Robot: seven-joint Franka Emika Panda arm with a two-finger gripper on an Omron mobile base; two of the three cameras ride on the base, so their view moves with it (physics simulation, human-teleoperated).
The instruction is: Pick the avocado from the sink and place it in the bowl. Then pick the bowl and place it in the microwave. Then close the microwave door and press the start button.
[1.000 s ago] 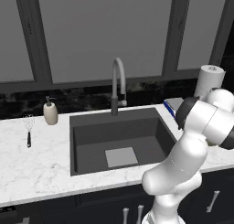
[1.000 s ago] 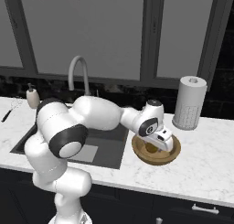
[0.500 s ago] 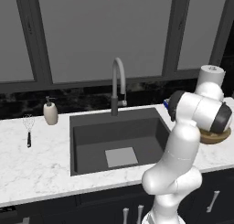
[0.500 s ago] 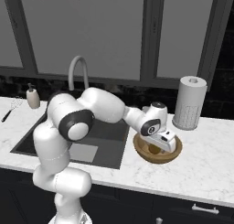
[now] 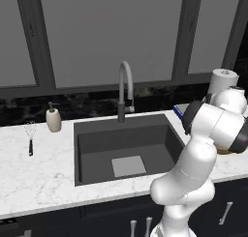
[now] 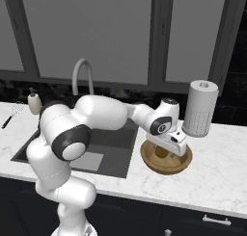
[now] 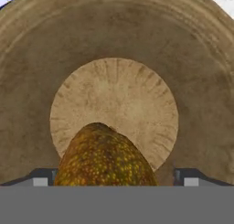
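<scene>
The wood-brown bowl (image 6: 179, 165) stands on the counter just right of the sink (image 6: 110, 151). My gripper (image 6: 164, 148) reaches down into it. In the hand view the orange-brown avocado (image 7: 105, 157) sits low over the bowl's tan floor (image 7: 114, 95), between my fingertips (image 7: 43, 176). It lies against the left tip, and a small gap separates it from the right one, so the gripper (image 7: 115, 176) stands open. In the left base view my arm covers most of the bowl (image 5: 225, 149). The sink basin (image 5: 97, 139) holds nothing. The microwave and its door are out of view.
A paper towel roll (image 6: 200, 110) stands upright just behind the bowl. The curved faucet (image 5: 125, 86) rises behind the sink. A soap dispenser (image 5: 53, 119) and a whisk (image 5: 30, 137) lie on the counter to the left. A blue item (image 5: 178, 110) rests at the sink's right rear corner.
The arm's elbow has swung and dropped while the hand stayed over the bowl and sank slightly into it with the avocado.
</scene>
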